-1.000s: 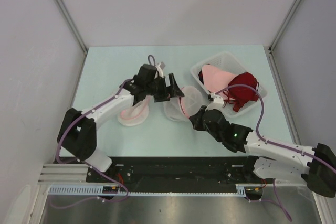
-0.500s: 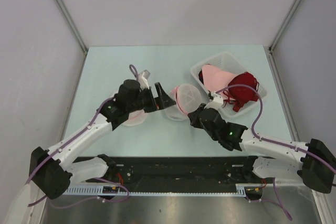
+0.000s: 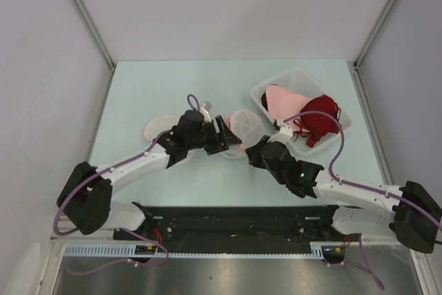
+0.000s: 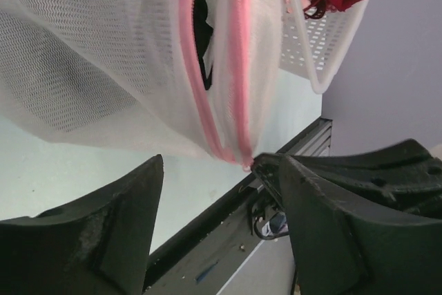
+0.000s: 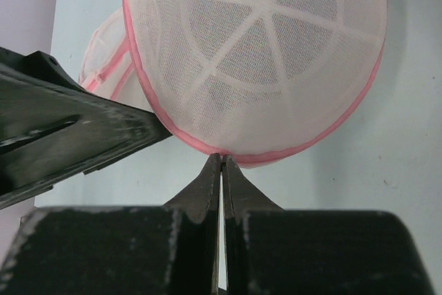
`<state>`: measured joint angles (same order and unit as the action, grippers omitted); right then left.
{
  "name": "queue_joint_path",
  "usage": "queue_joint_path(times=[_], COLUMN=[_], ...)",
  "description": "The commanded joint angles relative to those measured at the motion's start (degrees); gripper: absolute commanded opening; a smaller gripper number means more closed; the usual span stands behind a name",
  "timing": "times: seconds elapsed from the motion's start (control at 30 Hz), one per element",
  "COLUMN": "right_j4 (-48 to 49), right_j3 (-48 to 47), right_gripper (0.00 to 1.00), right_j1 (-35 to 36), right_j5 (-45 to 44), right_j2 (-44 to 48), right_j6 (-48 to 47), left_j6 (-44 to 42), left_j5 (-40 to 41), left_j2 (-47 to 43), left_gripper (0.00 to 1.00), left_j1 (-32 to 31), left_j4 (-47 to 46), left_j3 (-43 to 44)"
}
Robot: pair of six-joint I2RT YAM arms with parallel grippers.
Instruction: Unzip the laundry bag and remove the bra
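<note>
The laundry bag [image 3: 245, 126], round white mesh with pink trim, stands on edge at mid-table. My right gripper [image 3: 254, 148] is shut on its lower pink rim, seen close in the right wrist view [image 5: 221, 157] under the bag's round face [image 5: 255, 53]. My left gripper [image 3: 224, 136] is open at the bag's left side. In the left wrist view [image 4: 221, 162] the pink zipper [image 4: 238, 67] is parted. The black bra [image 4: 202, 32] shows inside the gap. The zipper's end lies by my right finger [image 4: 345, 219].
A white slotted basket [image 3: 298, 75] at the right rear holds a pale pink garment [image 3: 283, 100] and a dark red garment [image 3: 319, 114]. A second pale mesh piece [image 3: 160, 126] lies under my left arm. Walls close the table's left, right and far sides.
My left gripper pulled back toward the left, then came in low against the bag's left side. The bag tipped up and shifted slightly away from me. My right gripper kept its hold.
</note>
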<state>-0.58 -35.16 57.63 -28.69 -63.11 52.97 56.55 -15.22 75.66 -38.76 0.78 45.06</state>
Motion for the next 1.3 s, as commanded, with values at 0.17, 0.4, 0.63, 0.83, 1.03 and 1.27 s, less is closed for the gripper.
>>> queue_joint_path(times=[0.17,0.4,0.63,0.83,1.03,1.27], right_j4=[-3.9,-10.1,-5.1,-2.3,-2.0,0.0], right_j3=[-1.8,3.9,5.7,0.1,-0.1,-0.1], right_gripper=[0.00,0.00,0.00,0.00,0.00,0.00], right_j1=[-0.5,-6.2,-6.1,6.2,5.5,3.1], right_j5=[-2.3,-4.2,0.5,-6.4,-7.1,-4.3], right_j2=[1.9,10.0,16.3,10.2,6.7,5.6], right_j6=[0.5,-4.2,-5.4,-3.4,-0.9,-2.2], left_j6=[-1.5,-9.3,-13.9,-15.5,-19.5,-12.5], left_j5=[1.8,0.2,-0.7,-5.3,2.0,-4.2], left_j2=[2.7,-2.8,0.7,11.0,0.5,-9.2], left_gripper=[0.00,0.00,0.00,0.74,1.00,1.00], left_j1=[0.2,4.4,6.5,6.2,6.2,5.1], left_j4=[1.0,9.5,10.7,11.7,20.1,12.4], left_j3=[5.2,9.1,12.8,21.5,18.8,5.4])
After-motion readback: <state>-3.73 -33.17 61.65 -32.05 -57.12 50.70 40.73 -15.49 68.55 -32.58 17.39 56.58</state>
